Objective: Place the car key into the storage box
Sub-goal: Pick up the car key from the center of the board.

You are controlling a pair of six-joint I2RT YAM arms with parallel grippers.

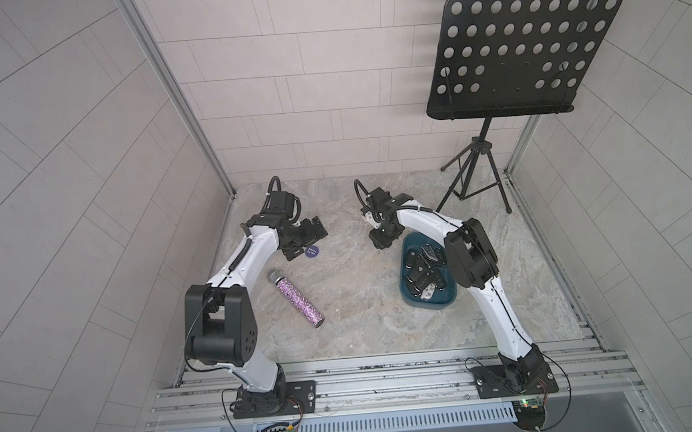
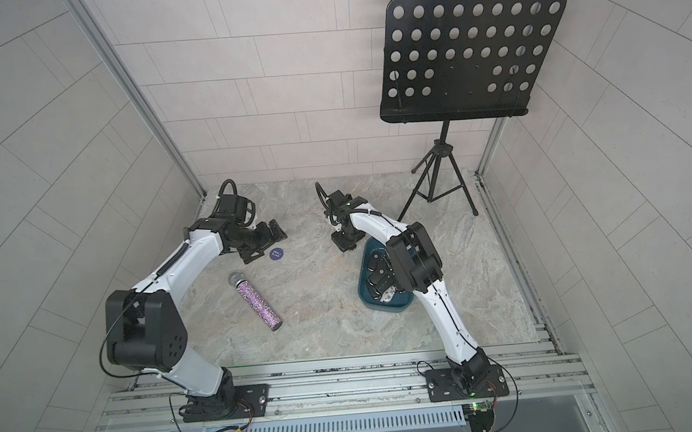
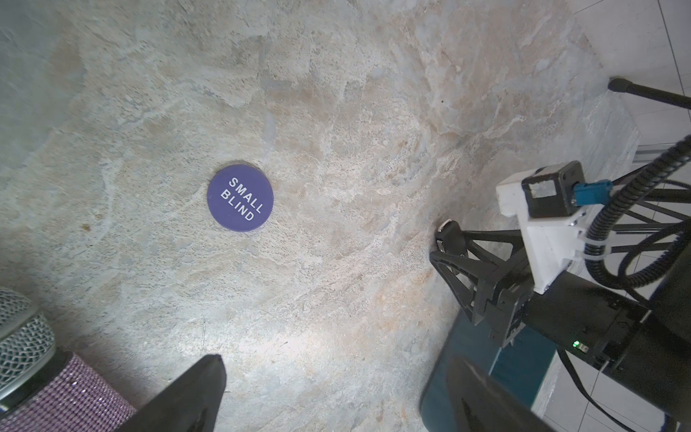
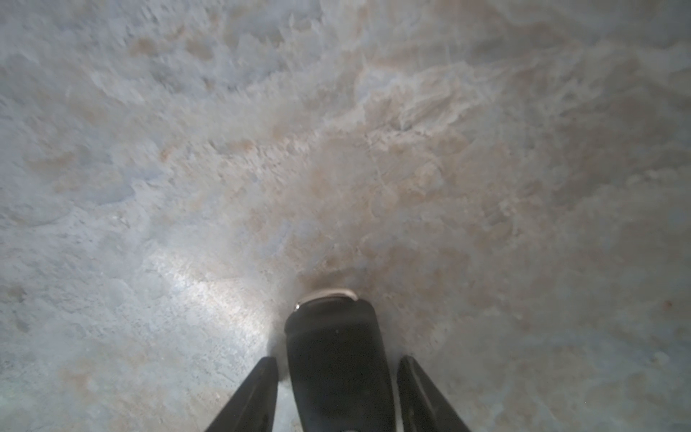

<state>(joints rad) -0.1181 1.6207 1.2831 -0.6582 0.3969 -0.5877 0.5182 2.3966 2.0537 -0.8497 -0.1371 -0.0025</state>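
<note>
The car key [image 4: 336, 336] lies on the table [image 1: 364, 316] just outside the storage box [image 1: 425, 304], between the fingers of the right end effector [image 4: 338, 360].
Slivers of table show on either side of the key, so I cannot tell whether it is pinched; the left end effector [image 3: 338, 359] hangs spread wide, well apart from the box.

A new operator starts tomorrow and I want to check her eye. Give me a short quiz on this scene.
1. True or false: several key fobs already lie in the storage box.
2. The fingers of the right gripper straddle: A) a microphone, B) a car key, C) a music stand.
3. Fill in: the purple disc near the left gripper reads "SMALL ____".
Key: 1 true; 2 B; 3 BLIND.
</note>
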